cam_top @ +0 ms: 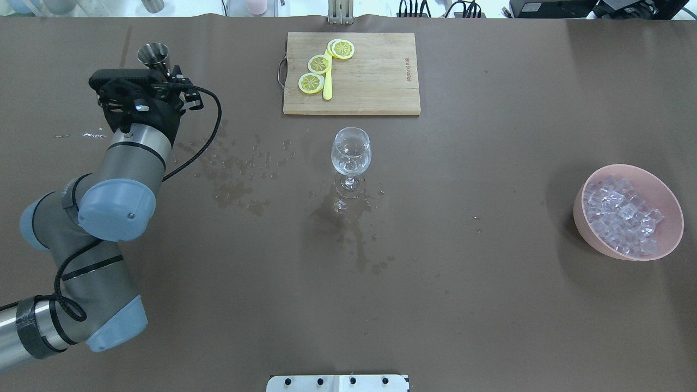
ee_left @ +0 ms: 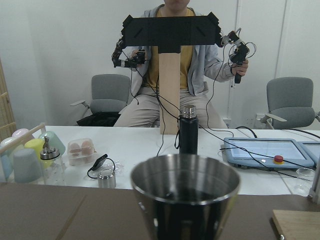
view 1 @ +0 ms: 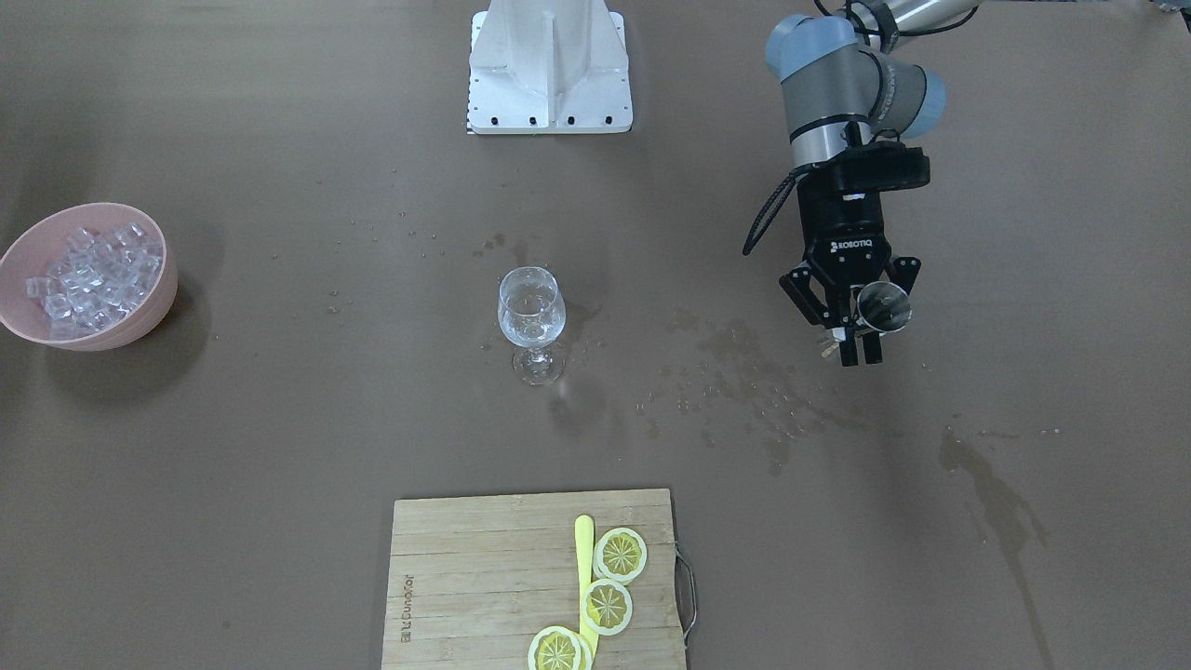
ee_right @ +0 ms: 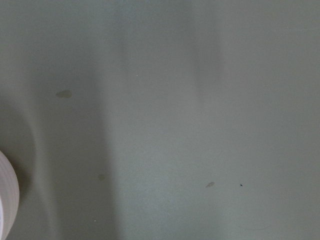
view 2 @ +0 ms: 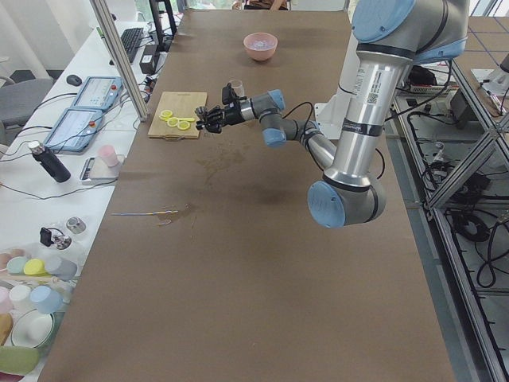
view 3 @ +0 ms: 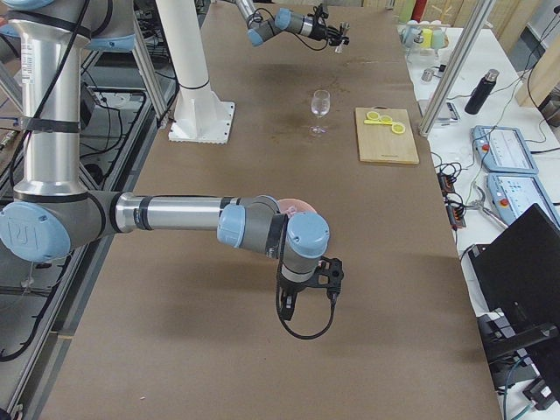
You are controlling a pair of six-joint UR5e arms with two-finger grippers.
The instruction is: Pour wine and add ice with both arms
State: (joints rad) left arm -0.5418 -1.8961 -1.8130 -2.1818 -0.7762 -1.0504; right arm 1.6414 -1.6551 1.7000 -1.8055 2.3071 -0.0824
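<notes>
My left gripper (view 1: 861, 328) is shut on a steel cup (view 1: 884, 307) and holds it upright above the table, off to the left of the wine glass (view 1: 531, 321). The cup fills the bottom of the left wrist view (ee_left: 185, 195), with a dark inside. The wine glass (cam_top: 351, 158) stands mid-table with a little clear content. The ice (view 1: 93, 279) fills a pink bowl (view 1: 149, 312) at the table's right end (cam_top: 672, 234). My right gripper (view 3: 306, 278) shows only in the exterior right view, pointing down near the bowl; I cannot tell if it is open.
A wooden cutting board (view 1: 484, 577) with lemon slices (view 1: 621, 555) and a yellow knife lies at the far edge. The white stand (view 1: 549, 65) is at the robot's side. Wet spill marks (view 1: 744, 381) spread between the glass and the left gripper.
</notes>
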